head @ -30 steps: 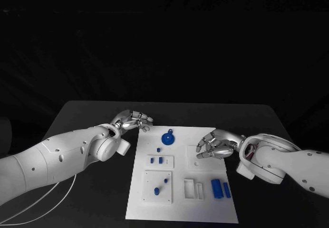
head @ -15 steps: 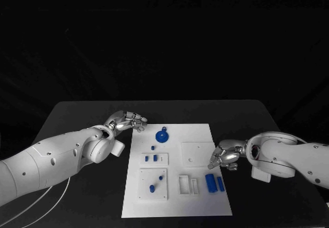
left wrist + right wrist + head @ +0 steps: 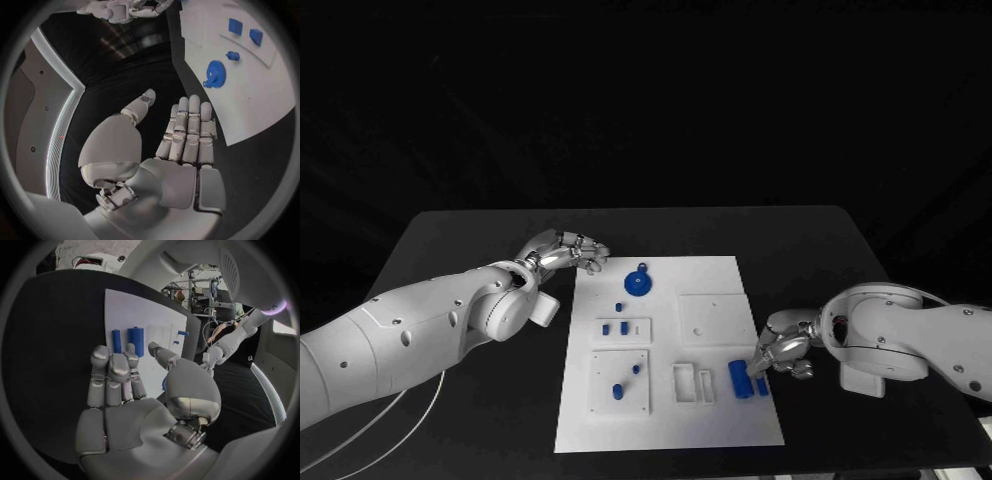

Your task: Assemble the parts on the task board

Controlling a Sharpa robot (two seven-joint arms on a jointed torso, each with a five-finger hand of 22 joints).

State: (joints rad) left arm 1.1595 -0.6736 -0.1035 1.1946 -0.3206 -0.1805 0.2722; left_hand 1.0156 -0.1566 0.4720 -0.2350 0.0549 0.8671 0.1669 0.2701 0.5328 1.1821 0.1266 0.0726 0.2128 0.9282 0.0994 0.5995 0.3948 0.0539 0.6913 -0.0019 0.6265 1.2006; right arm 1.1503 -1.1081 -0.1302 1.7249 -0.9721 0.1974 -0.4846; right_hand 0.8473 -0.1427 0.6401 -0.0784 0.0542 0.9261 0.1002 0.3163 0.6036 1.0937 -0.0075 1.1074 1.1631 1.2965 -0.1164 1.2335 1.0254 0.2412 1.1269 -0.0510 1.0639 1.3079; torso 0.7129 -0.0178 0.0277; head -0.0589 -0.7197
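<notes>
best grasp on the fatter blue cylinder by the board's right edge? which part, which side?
Pinch the fat blue cylinder across its round sides at mid-length, coming down from above. It lies flat on the white board, a thinner blue rod close alongside, so that gap looks tight. The right hand, empty with fingers apart, is nearest.

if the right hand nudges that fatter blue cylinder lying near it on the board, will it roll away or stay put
Probably it rolls: the fatter blue cylinder looks round and lies on its side on the flat task board. It seems rigid and light. The right hand hovers close by.
</notes>
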